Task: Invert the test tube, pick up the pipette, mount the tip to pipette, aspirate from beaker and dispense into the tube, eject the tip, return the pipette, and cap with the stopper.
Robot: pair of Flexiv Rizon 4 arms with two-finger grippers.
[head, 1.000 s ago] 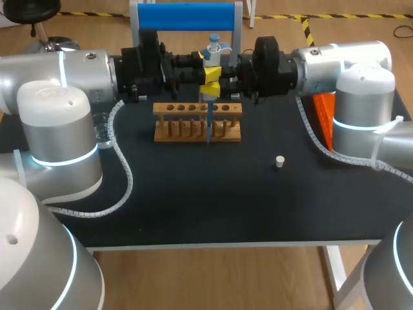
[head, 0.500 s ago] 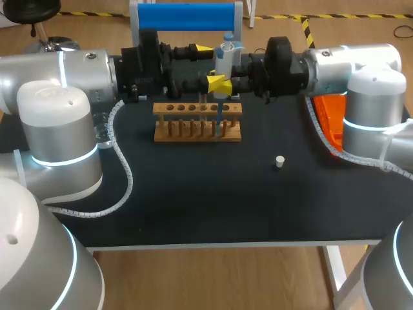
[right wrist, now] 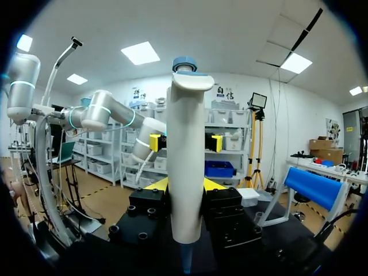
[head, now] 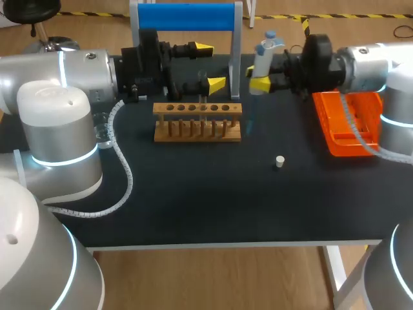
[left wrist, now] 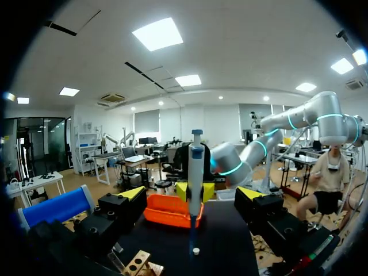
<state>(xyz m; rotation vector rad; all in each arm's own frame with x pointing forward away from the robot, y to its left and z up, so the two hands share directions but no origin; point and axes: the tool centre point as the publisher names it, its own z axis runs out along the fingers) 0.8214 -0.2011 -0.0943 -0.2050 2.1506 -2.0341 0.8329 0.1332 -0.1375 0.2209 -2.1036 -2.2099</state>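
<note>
My right gripper (head: 259, 79) is shut on the white pipette (head: 264, 50) with its blue plunger, held upright right of the wooden tube rack (head: 197, 120). From the right wrist, the pipette (right wrist: 185, 167) fills the gap between my right gripper's (right wrist: 185, 187) fingers, and its blue tip (right wrist: 185, 261) points down. My left gripper (head: 210, 64) hangs open behind the rack with nothing between its fingers. A clear test tube (head: 203, 111) stands in the rack. The white stopper (head: 279, 161) lies on the black table. From the left wrist, the pipette (left wrist: 195, 172) hangs ahead of my left gripper (left wrist: 191, 194).
An orange tray (head: 348, 119) sits at the right, under my right arm. A blue-topped stand (head: 187, 16) rises behind the rack. A glass beaker (head: 103, 132) sits at the left by my left arm. The stopper (left wrist: 196, 250) and tray (left wrist: 169, 210) lie ahead of the left gripper.
My left gripper has opened wide behind the rack. My right arm has carried the pipette to the right, away from above the rack.
</note>
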